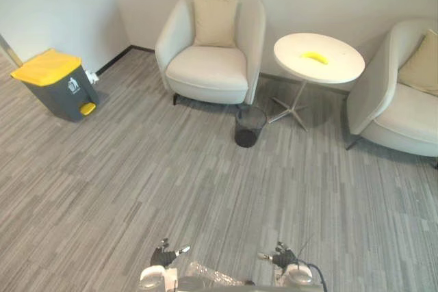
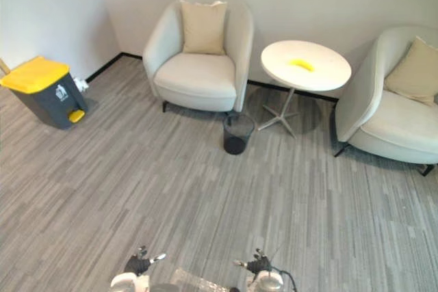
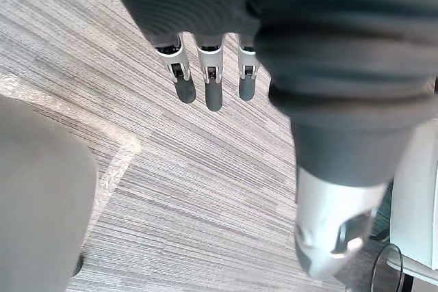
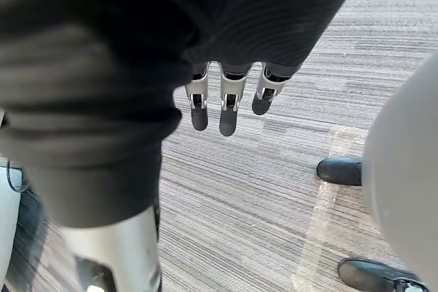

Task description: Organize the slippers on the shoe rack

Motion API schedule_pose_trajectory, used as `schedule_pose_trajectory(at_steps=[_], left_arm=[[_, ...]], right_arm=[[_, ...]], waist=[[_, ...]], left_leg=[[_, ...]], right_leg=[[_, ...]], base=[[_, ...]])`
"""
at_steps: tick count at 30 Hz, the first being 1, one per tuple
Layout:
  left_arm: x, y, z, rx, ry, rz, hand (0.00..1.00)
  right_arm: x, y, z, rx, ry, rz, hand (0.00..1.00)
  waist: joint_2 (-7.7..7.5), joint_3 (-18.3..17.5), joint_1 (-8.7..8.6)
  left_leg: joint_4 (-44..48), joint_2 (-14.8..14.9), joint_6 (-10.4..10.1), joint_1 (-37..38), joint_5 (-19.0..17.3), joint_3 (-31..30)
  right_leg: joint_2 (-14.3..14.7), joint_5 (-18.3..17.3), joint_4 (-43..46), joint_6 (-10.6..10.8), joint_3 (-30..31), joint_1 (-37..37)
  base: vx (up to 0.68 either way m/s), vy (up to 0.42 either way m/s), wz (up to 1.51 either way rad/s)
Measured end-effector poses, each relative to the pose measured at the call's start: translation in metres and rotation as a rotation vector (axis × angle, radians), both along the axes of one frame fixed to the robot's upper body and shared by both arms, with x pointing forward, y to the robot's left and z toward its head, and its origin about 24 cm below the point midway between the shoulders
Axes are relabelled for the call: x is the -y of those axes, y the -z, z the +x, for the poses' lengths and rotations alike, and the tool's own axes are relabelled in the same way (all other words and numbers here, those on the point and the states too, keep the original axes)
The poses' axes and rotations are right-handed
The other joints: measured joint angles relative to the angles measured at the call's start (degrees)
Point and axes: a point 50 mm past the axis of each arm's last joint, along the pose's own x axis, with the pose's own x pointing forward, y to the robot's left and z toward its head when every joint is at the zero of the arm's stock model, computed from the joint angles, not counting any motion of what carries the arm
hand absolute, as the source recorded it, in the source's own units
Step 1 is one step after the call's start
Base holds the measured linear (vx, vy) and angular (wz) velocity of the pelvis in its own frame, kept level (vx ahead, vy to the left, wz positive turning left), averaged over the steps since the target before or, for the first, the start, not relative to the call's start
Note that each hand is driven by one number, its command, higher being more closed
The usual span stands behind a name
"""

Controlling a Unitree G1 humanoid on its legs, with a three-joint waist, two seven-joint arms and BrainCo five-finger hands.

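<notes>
My left hand (image 3: 213, 90) hangs over the grey striped carpet, its fingers straight and relaxed and its thumb (image 3: 332, 234) apart from them, with nothing in it. My right hand (image 4: 228, 111) hangs the same way over the carpet, fingers straight and holding nothing.
A cream armchair (image 1: 209, 66) with a cushion stands against the far wall. Beside it are a round white table (image 1: 335, 66) bearing a yellow object (image 1: 315, 57) and a second armchair (image 1: 400, 111). A black mesh wastebasket (image 1: 249, 126) sits before the table. A grey bin with a yellow lid (image 1: 55, 83) is at far left.
</notes>
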Motion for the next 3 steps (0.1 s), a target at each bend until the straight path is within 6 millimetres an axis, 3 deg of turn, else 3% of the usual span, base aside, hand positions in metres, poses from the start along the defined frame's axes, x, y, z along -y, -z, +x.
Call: schedule_pose_trajectory(at_steps=[3], left_arm=[[0.0001, 0.0005, -0.0007, -0.003, -0.002, -0.002, 0.0]], right_arm=[[0.0006, 0.0002, -0.0004, -0.001, 0.007, 0.002, 0.0]], waist=[[0.07, 0.0, -0.02]], left_leg=[[-1.0, 0.1, 0.2, 0.3, 0.1, 0.2]], right_leg=[[0.2, 0.0, -0.3, 0.0, 0.3, -0.2]], base=[[0.01, -0.017, -0.06]])
